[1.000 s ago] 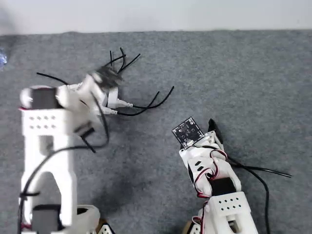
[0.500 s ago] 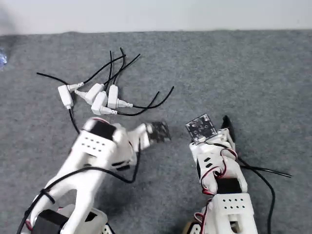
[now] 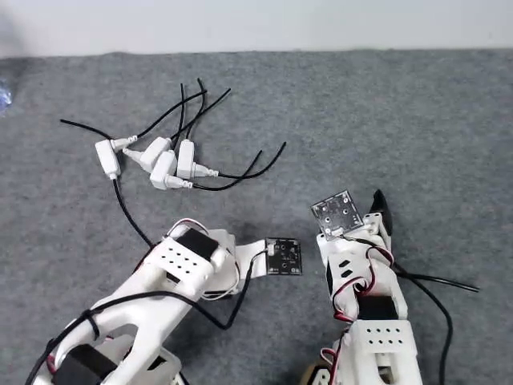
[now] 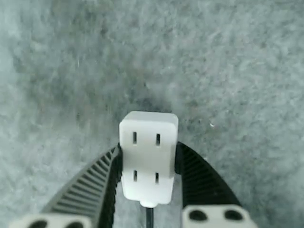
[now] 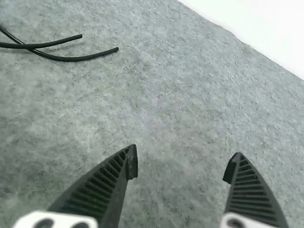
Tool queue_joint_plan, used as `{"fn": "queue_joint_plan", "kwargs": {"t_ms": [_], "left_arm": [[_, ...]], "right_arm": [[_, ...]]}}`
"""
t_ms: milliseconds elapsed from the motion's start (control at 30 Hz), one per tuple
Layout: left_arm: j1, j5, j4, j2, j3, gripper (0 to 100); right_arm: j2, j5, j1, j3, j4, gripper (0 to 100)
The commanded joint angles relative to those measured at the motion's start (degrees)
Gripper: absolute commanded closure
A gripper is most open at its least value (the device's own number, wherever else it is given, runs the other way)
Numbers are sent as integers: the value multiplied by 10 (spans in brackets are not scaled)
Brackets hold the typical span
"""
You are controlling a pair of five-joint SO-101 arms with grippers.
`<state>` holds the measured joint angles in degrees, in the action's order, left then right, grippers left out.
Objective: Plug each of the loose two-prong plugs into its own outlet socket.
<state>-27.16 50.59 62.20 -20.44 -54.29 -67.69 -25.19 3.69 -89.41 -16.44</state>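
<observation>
Has swung the left gripper point(image 4: 147, 148) well away from the plug cluster point(image 3: 164, 170) within a second, clamped on a white outlet block point(image 4: 148, 164). Readies it for plugging, probably; leaves the cluster's four plugs already plugged in. Counts four plugs, one held block, two slot pairs point(image 4: 135, 138). Shows the right gripper point(image 5: 183, 164) spread wide, empty, well apart from the cluster.

A: Left arm point(image 3: 188, 265), position?
B: One second back it reaches over the plug cluster point(image 3: 160, 160), far left. Now it sits folded at the near middle, wrist end pointing toward the right arm point(image 3: 361, 281). Cluster uncovered, all four white pieces in plain sight.
A: Cord?
B: A black cord point(image 3: 128, 212) shows longer than half a second ago, running from the leftmost block point(image 3: 107, 158) down under the left arm.
A: Right arm?
B: Shifts rightward; its wrist board point(image 3: 339, 214) sits farther right. The two wrist ends are now near each other.
</observation>
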Motion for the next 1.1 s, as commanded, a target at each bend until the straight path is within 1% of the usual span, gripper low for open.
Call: {"fn": "queue_joint_plan", "kwargs": {"t_ms": [0,67,133,200,300,433,500,533,600,667,733,833,900,967,1067], "left_arm": [[-6,-6,-8,-15,1,982],[-4,-5,-4,-15,0,946],[-6,-4,23,-15,5,869],[-9,-4,33,-18,5,788],[-9,-4,36,-19,5,705],[-5,-4,44,-20,18,683],[-4,-6,74,-20,48,683],[0,-11,101,-21,72,683],[20,-52,162,-21,142,683],[66,-106,212,-34,213,683],[135,-150,243,-62,259,683],[236,-200,230,-120,252,683],[302,-224,207,-162,215,683],[359,-237,171,-201,157,683],[409,-263,105,-252,54,683]], "right_arm": [[1,11,-7,5,13,705],[1,11,-7,5,13,705],[1,11,-7,6,13,705],[1,11,-7,7,10,705],[1,10,-7,8,8,705],[1,10,-7,8,8,705],[1,10,-7,8,8,705],[1,10,-7,7,8,705],[1,11,-7,8,7,705],[-2,11,-7,14,-1,705],[-4,12,-6,60,-71,705],[1,42,5,192,-249,705],[1,47,9,280,-362,705],[2,32,7,358,-452,705],[3,-5,14,433,-562,705]]}}
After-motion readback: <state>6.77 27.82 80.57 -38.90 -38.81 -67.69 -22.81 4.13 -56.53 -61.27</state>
